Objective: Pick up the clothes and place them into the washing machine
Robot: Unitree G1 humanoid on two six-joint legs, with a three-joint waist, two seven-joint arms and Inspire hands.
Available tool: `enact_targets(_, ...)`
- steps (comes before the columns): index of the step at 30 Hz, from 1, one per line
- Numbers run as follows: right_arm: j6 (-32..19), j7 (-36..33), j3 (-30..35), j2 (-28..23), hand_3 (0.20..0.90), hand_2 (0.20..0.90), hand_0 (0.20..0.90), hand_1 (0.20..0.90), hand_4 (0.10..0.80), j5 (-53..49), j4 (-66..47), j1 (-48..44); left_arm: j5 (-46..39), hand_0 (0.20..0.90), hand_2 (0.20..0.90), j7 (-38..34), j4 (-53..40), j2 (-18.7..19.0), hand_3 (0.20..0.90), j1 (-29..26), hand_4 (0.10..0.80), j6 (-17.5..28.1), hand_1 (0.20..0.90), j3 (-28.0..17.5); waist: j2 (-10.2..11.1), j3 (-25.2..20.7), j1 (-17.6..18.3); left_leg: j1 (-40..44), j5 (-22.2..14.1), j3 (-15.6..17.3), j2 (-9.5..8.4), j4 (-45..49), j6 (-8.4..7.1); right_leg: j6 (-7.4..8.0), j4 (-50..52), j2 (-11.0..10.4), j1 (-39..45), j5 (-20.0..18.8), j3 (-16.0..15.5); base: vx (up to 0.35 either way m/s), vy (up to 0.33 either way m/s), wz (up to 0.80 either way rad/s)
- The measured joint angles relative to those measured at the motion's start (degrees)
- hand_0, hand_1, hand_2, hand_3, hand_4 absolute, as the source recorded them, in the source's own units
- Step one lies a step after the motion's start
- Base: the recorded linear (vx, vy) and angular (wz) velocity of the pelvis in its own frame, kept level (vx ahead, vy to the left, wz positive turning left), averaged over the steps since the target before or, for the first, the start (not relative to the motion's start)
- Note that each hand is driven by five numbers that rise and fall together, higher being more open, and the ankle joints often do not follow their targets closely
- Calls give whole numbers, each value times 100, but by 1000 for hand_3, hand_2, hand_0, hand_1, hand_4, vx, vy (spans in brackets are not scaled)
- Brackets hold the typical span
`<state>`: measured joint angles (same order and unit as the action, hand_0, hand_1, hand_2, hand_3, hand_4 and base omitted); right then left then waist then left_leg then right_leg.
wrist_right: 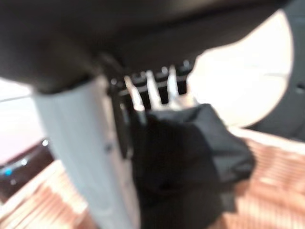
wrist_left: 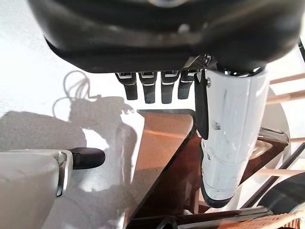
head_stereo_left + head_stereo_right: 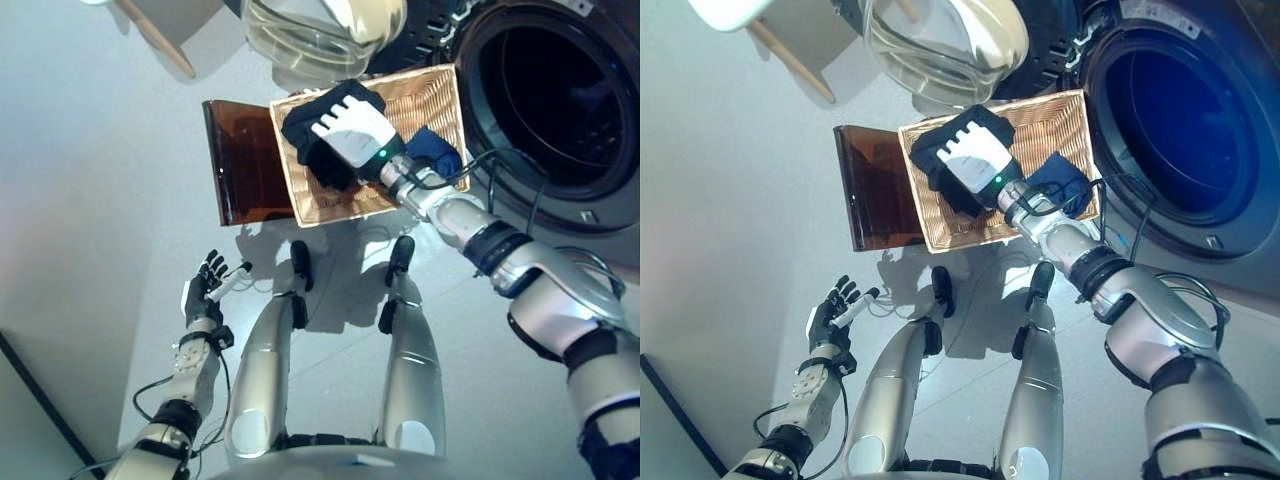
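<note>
You had the black cloth (image 3: 940,165) lying in the wicker basket (image 3: 1065,120), at its left end, with a blue cloth (image 3: 1060,180) beside it at the near right corner. Your right hand (image 3: 975,160) was laid over the black cloth; in the right wrist view its fingers (image 1: 152,88) reached down onto the top of the dark bundle, but you could not tell whether they were curled round it or only resting on it. The basket sat raised off the floor (image 3: 100,200), just left of the washer (image 3: 560,100), whose round drum opening stood dark and uncovered. A brown translucent stand under the basket stuck out past its left side. A clear glass door (image 3: 310,35) showed just beyond the basket's far edge. Your left hand (image 3: 205,285) hung well apart, near and to the left over the bare floor, its fingers (image 2: 147,86) spread straight and holding nothing.
</note>
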<state>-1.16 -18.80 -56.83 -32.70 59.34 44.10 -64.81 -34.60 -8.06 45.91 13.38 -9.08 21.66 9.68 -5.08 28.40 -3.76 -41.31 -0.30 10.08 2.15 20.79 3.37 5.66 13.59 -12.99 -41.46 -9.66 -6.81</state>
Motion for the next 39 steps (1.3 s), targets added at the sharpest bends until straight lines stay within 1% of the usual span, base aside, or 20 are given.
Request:
enact_targets(1,1,26,-129,21,900,900,900,900,800,7,158,-100,-2,900,900,1,-51,0,900,15,800,2,900,1,0,0,-34,-6,10,-28,2,-12,-15,-8,2,3,-1,6,-23,-4,-3,5)
enact_targets(4,-1,34,-152,26,900,900,900,900,800,79,274,-164,-9,900,900,1,-58,4,900,27,800,8,900,2,1,1,-98,-9,53,-72,-3,-82,-26,-12,7,0,-2,8,-60,-7,-5,9)
enact_targets(7,1,23,-175,112,900,900,900,900,800,83,683,-287,-15,900,900,4,-137,13,900,69,800,9,900,2,2,6,-197,-12,89,-111,-4,-139,-39,-13,8,-2,-4,11,-114,30,-9,11)
enact_targets(8,2,23,-216,164,900,900,900,900,800,81,886,-373,-14,900,900,22,-172,32,900,89,800,13,900,7,6,10,-199,-10,114,-146,-8,-203,-63,-26,4,-9,-3,81,-143,91,-20,13)
enact_targets(9,9,24,-226,184,900,900,900,900,800,77,965,-405,-16,900,900,22,-171,46,900,91,800,14,900,12,6,12,-210,-14,154,-150,-56,-224,-62,-31,14,-11,-11,54,-166,-101,11,9)
enact_targets(10,10,21,-226,199,900,900,900,900,800,69,1027,-448,-20,900,900,22,-190,67,900,93,800,14,900,12,9,27,-207,-18,155,-190,-22,-239,-69,-27,33,-10,-13,75,-186,94,0,8)
enact_targets(11,12,22,-233,252,900,900,900,900,800,67,1123,-505,-38,900,900,21,-220,99,900,107,800,13,900,14,15,34,-218,-15,215,-220,-60,-305,-91,-58,34,-4,-16,90,-193,-5,17,8)
enact_targets(12,14,22,-240,243,900,900,900,900,800,66,1142,-536,-50,900,900,21,-279,111,900,122,800,11,900,17,26,41,-233,-11,220,-268,-30,-337,-98,-38,39,-3,-26,106,-208,93,-2,13)
enact_targets(13,26,22,-239,245,900,900,900,900,800,64,1174,-593,-66,900,900,23,-338,115,900,145,800,22,900,16,27,47,-249,-11,258,-257,-69,-397,-107,-57,38,-1,-43,115,-205,-8,7,12)
enact_targets(16,124,15,-270,256,900,900,900,900,800,47,1311,-720,-81,900,900,24,-450,114,900,157,800,21,900,23,38,81,-349,-16,281,-283,-77,-449,-116,-51,132,-11,-116,137,-199,-6,-1,12)
enact_targets(20,133,14,-351,238,900,900,900,900,800,15,1563,-827,-85,900,900,54,-624,118,900,190,800,34,900,38,36,111,-364,-25,346,-405,-94,-529,-139,-57,231,-57,-120,239,-320,-5,5,10)
enact_targets(33,236,-112,-346,309,900,900,900,900,800,-267,1926,-1040,-112,900,900,54,-843,205,900,216,800,39,900,50,36,145,-493,-225,427,-452,-107,-592,-165,-81,421,-101,-405,345,-349,-1,5,3)
enact_targets(36,245,-122,-345,367,900,900,900,900,800,-346,2021,-1064,-112,900,900,51,-895,238,900,223,800,39,900,48,34,145,-498,-232,444,-506,-105,-604,-189,-125,460,-99,-415,389,-370,-4,4,6)
enact_targets(37,246,-122,-345,369,738,738,738,738,684,-370,2024,-1075,-112,900,900,51,-920,239,900,226,800,39,900,48,34,146,-499,-246,447,-518,-105,-601,-194,-121,483,-101,-429,399,-379,-13,16,5)
enact_targets(38,244,-126,-345,365,392,392,392,392,437,-371,2028,-1113,-112,900,900,51,-964,245,900,229,800,40,900,48,34,145,-497,-290,449,-532,-104,-581,-196,-129,532,-105,-478,420,-384,-12,11,4)
enact_targets(39,244,-137,-345,361,200,200,200,200,300,-372,2028,-1156,-112,900,900,51,-995,253,900,229,800,41,900,48,34,146,-496,-326,455,-539,-104,-573,-204,-134,552,-106,-515,425,-387,0,0,0)
